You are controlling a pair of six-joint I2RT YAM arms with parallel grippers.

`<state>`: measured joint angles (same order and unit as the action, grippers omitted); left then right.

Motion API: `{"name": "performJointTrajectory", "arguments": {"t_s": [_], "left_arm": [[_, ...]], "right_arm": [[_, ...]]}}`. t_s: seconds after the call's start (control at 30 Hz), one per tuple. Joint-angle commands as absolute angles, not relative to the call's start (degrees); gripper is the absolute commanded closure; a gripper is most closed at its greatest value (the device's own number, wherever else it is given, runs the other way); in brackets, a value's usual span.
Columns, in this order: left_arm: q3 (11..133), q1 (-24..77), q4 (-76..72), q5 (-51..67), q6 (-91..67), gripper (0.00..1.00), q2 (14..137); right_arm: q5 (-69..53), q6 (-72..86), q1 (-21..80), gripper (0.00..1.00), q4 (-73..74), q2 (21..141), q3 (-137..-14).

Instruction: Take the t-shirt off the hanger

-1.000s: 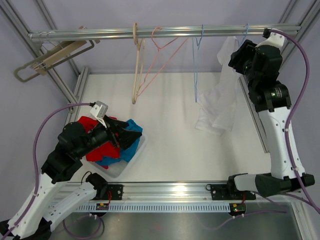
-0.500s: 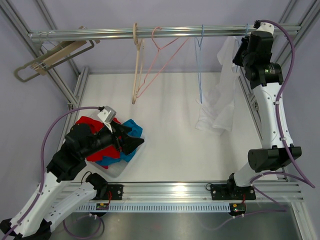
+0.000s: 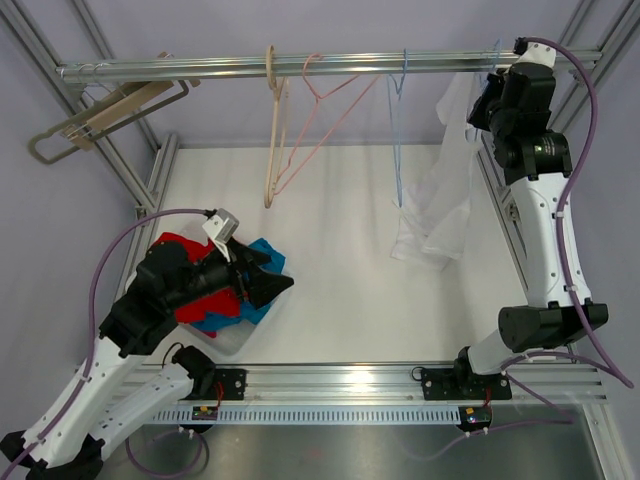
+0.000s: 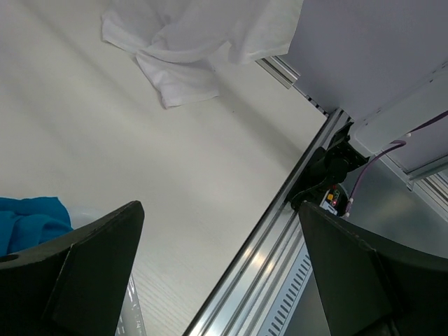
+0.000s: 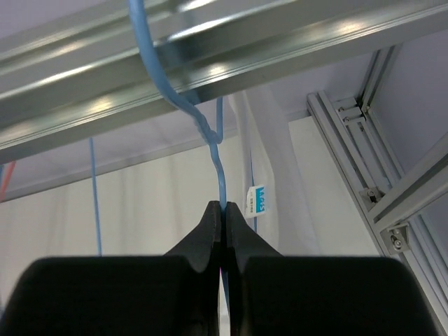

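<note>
White t-shirt [image 3: 440, 195] hangs on blue hanger [image 5: 218, 171] at right end of rail [image 3: 200, 69], lower part bunched on table [image 3: 340, 290]. Right gripper [image 5: 222, 213] just beside shirt collar label, fingers pinched tight on hanger neck below hook. Left gripper [image 4: 217, 210] well apart from shirt, fingers spread wide, holding nothing, over bin [image 3: 236, 344] of red and blue clothes [image 3: 200, 290]

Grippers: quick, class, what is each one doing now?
Left gripper: open, holding nothing.
Right gripper: shut on the blue hanger.
</note>
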<state>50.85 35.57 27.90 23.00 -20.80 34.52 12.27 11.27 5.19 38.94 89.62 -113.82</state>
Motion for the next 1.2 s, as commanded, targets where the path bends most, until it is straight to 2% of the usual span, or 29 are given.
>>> {"name": "performJointTrajectory", "arguments": {"t_s": [0.0, 0.23, 0.37, 0.57, 0.67, 0.9, 1.17], "left_arm": [[52.65, 35.59, 22.51, 27.59, -22.67, 0.01, 35.85], [54.31, 40.07, 21.01, 26.2, -23.55, 0.01, 38.93], [55.9, 48.22, 20.66, 21.03, -23.73, 0.01, 42.0], [58.97, 62.72, 17.58, 9.96, -23.47, 0.01, 50.51], [61.17, 67.75, 14.85, 6.42, -24.26, 0.01, 56.23], [70.3, 78.04, 9.42, 0.09, -25.05, 0.01, 72.04], [79.53, 84.01, 5.71, -11.14, -25.32, 0.01, 85.32]], "right_arm": [[10.2, 10.37, 4.83, 1.0, 24.97, 80.7, -112.69], [9.32, 15.55, 4.92, 1.0, 19.44, 71.56, -92.93], [10.53, 19.86, 6.5, 1.0, 15.12, 64.44, -77.22], [23.61, 23.55, 19.4, 1.0, 16.17, 52.92, -67.42], [28.47, 24.79, 24.07, 1.0, 18.19, 48.69, -66.53], [30.59, 24.26, 26.63, 1.0, 21.71, 44.22, -72.06], [24.09, 24.78, 26.72, 1.0, 23.91, 42.63, -79.45]]}}
